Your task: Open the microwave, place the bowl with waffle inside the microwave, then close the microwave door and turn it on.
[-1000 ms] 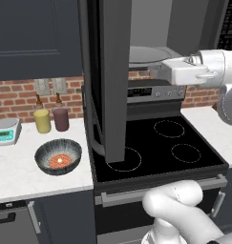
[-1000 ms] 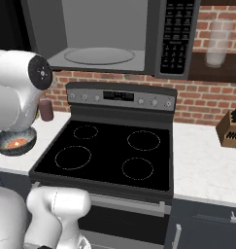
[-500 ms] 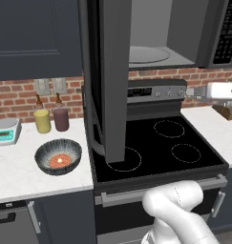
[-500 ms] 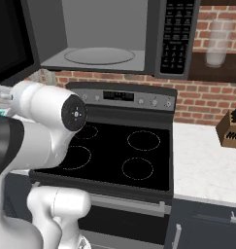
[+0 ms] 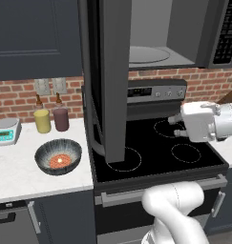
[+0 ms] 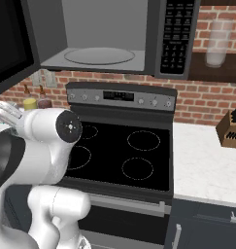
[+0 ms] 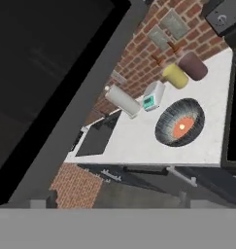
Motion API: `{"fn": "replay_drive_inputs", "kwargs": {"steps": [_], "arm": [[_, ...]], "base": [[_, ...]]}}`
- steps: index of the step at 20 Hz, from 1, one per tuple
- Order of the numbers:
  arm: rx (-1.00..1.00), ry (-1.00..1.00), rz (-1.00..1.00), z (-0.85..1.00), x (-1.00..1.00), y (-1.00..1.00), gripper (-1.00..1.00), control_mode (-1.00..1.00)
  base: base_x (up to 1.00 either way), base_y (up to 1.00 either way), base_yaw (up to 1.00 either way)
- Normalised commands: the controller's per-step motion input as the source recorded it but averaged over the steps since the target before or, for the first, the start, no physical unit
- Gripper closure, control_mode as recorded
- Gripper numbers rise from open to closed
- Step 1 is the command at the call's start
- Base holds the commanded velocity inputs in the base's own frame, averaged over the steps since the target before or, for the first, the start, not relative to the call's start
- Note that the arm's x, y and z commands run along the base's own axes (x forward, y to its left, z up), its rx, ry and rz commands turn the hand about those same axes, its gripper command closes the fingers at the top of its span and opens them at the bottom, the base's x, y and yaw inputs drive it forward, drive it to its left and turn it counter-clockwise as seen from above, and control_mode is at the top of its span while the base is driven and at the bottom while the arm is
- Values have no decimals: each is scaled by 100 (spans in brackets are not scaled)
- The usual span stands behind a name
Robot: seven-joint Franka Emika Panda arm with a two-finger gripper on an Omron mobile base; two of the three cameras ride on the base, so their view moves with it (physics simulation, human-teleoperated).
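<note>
The end effector (image 5: 174,127), jaws standing wide apart and empty, is hovering over the stove (image 5: 155,152); the bowl (image 5: 58,157) is sitting on the counter (image 5: 17,171) well off to its left.

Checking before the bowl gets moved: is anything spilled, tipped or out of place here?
Nothing stands out. The bowl sits upright on the counter with the waffle inside, and the microwave door hangs wide open.

microwave door (image 6: 10,44) cropped by frame, keypad (image 5: 228,33) illegible
</note>
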Motion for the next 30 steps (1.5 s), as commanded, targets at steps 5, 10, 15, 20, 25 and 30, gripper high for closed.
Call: {"fn": "replay_drive_inputs", "kwargs": {"steps": [5,10,15,20,25,30], "arm": [[0,44,-10,-73,35,37,-100,-100],[2,26,2,-35,33,9,-100,-100],[2,8,9,-46,16,15,-100,-100],[0,2,4,-42,12,53,-100,-100],[0,0,1,-20,24,29,-100,-100],[0,3,0,-23,44,8,-100,-100]], "base": [[0,0,0],[0,0,0],[0,0,0],[0,0,0],[0,0,0],[0,0,0]]}}
